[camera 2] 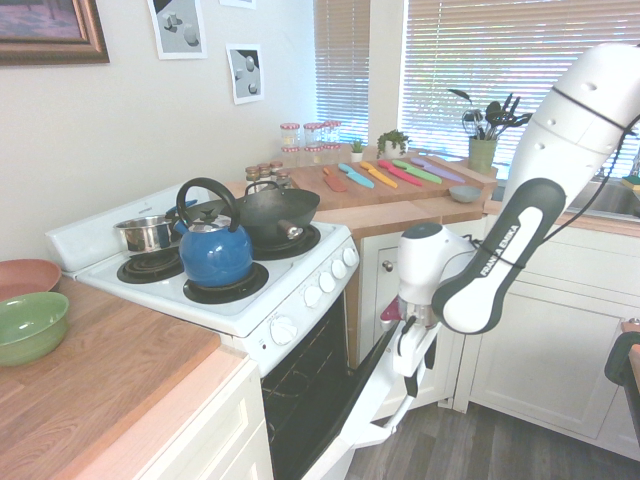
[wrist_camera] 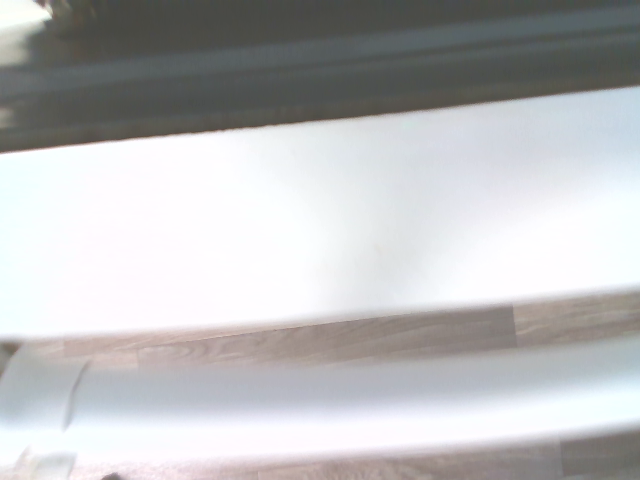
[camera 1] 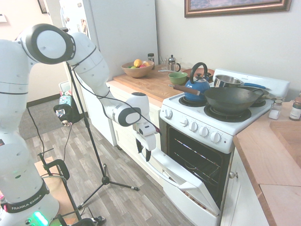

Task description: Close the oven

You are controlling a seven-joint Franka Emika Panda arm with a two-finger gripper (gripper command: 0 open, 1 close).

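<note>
The white oven (camera 1: 202, 134) stands between wooden counters, and its drop-down door (camera 1: 186, 181) hangs partly open at a slant, showing the dark inside with wire racks (camera 1: 195, 157). My gripper (camera 1: 146, 151) points downward at the outer upper corner of the door, close to the white bar handle (wrist_camera: 300, 400). From the other side the gripper (camera 2: 405, 352) sits against the door's raised edge (camera 2: 385, 385). The wrist view is filled by the white door face (wrist_camera: 300, 230), with wood floor behind the handle. Nothing is gripped.
A blue kettle (camera 1: 197, 86), a dark wok (camera 1: 233, 99) and a steel pot (camera 1: 227, 80) sit on the stovetop. A fruit bowl (camera 1: 137, 68) is on the counter. White cabinets (camera 2: 545, 330) face the door across the wood floor (camera 1: 113, 202).
</note>
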